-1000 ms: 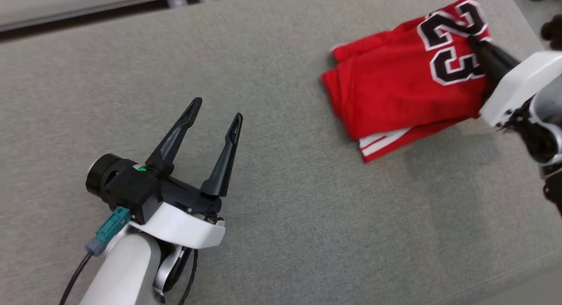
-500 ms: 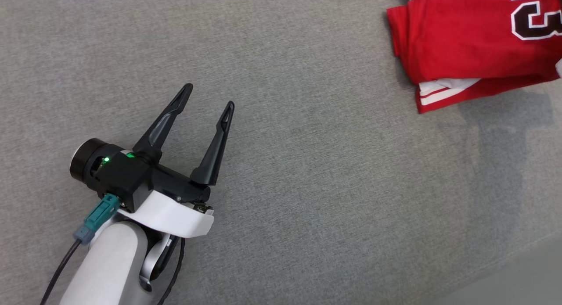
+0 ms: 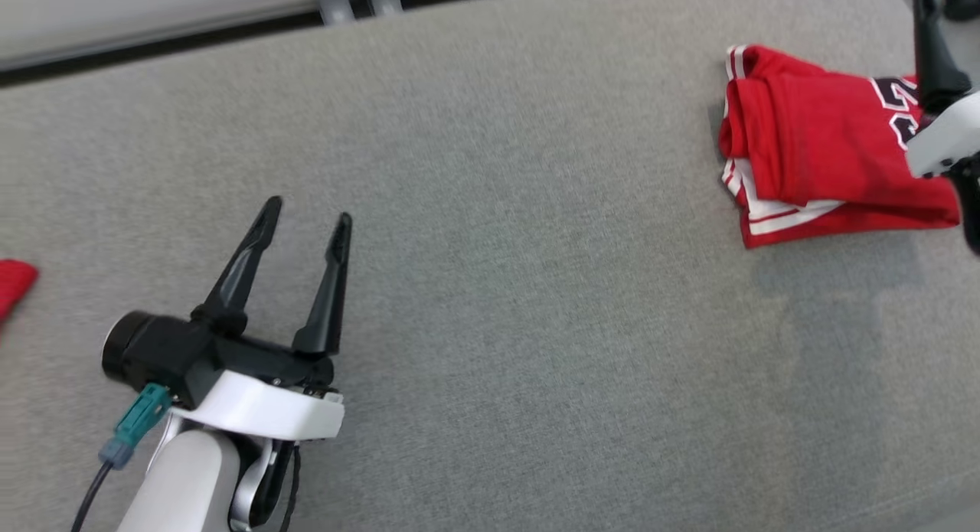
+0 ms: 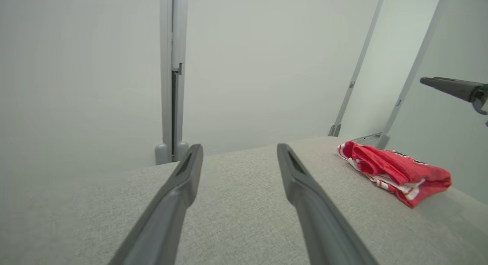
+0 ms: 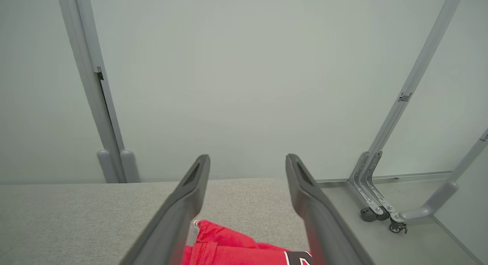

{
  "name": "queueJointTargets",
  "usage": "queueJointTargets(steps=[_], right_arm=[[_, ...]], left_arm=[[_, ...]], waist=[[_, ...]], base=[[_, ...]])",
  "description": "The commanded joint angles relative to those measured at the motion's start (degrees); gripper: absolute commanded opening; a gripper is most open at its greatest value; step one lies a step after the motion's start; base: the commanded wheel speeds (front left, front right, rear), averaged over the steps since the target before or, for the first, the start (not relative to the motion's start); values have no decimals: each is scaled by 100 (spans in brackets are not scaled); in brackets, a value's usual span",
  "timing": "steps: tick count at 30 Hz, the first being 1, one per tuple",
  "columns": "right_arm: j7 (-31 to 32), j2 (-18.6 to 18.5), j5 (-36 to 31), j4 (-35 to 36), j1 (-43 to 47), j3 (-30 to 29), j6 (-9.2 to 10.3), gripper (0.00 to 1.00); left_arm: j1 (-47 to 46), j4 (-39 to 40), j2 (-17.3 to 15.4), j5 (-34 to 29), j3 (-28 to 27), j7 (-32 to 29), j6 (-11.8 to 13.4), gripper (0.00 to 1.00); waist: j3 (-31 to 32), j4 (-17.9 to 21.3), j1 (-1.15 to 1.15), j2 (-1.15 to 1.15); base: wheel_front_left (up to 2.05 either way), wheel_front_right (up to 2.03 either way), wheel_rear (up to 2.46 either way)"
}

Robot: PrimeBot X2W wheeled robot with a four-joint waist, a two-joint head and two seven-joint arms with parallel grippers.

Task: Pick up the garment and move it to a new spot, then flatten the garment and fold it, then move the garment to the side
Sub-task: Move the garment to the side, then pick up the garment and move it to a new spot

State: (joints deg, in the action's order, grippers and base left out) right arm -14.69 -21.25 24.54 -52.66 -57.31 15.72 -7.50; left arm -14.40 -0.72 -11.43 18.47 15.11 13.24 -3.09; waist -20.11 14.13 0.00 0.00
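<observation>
The garment [image 3: 819,145] is a red jersey with black-and-white numerals and white striped trim, lying folded at the far right of the grey fabric table [image 3: 536,302]. My right gripper [image 5: 248,158] is open and lifted clear above the garment [image 5: 228,249], with nothing between its fingers; one finger [image 3: 932,65] shows over the jersey's right end in the head view. At the lower left my left gripper [image 3: 310,210] is open and empty, well away from the jersey. The left wrist view has the garment [image 4: 396,171] ahead and to the right of the left gripper [image 4: 239,146].
A small piece of red cloth [image 3: 11,283] peeks in at the table's left edge. Pale wall panels with grey posts [image 4: 171,74] stand behind the table's far edge. A grey frame foot with casters [image 5: 377,211] stands on the floor beyond the table's right end.
My right gripper has opened, let go of the garment and lifted off it. The head camera has shifted between frames. The left gripper stays open.
</observation>
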Motion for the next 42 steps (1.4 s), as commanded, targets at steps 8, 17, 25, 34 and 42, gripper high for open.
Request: queueJointTargets(steps=[8, 17, 25, 34, 42], right_arm=[[-52, 86, -78, 1351, 1442, -294, 0, 100], [38, 533, -160, 2602, 3417, -1005, -3, 100], [281, 1141, -363, 3792, 5086, -1454, -1, 100], [192, 1246, -354, 4170, 5888, -1170, -1, 100], [181, 1255, -305, 4143, 5808, -920, -1, 100]], left_arm=[[771, -8, -76, 274, -512, 148, 282, 100], [1557, 59, -91, 535, -902, 169, 479, 100], [2041, -159, 57, 535, -1004, 195, 478, 100], [2155, -548, 372, 170, -1194, 199, 255, 100], [1981, -716, 512, -57, -1341, 200, 79, 100]], waist=[[1475, -880, 0, 0], [2076, -1419, 0, 0], [2221, -1677, 0, 0], [2237, -1637, 0, 0], [2207, -1548, 0, 0]], base=[[0, 0, 0], [0, 0, 0], [0, 0, 0], [0, 0, 0], [0, 0, 0]])
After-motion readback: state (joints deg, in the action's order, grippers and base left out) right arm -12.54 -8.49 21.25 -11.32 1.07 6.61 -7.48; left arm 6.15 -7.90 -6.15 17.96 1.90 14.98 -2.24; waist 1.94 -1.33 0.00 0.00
